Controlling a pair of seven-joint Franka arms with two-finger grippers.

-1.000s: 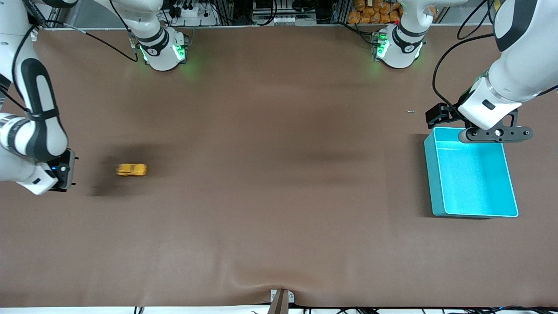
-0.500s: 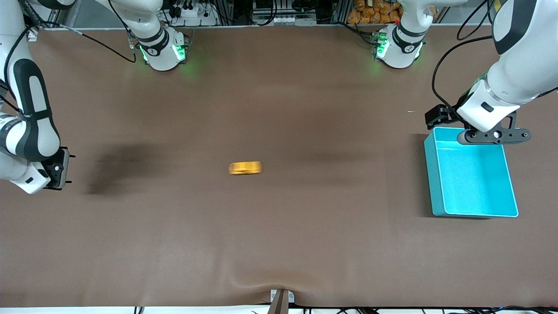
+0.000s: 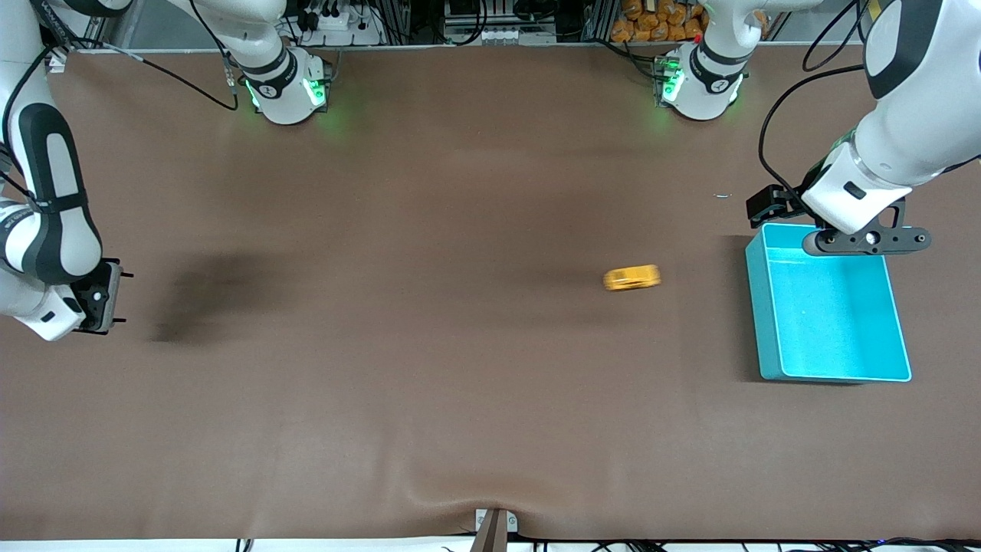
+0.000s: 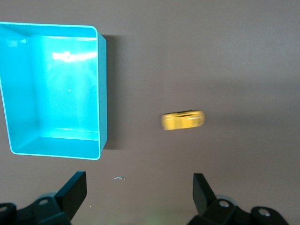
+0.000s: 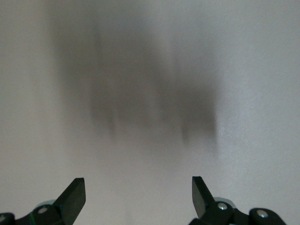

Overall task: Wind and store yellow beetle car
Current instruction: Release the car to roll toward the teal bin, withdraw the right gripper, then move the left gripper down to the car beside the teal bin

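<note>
Yellow and blurred, the beetle car (image 3: 631, 278) sits on the brown table (image 3: 460, 383) toward the left arm's end, near the turquoise bin (image 3: 770, 360) but apart from it; nothing holds it. Over the bin's edge nearest the robot bases hangs the left gripper (image 3: 866, 239) — fingers (image 4: 75, 190) spread wide, empty; the right gripper (image 3: 96, 303) hangs over the table at the right arm's end, fingers (image 5: 75, 192) wide too — empty.
</note>
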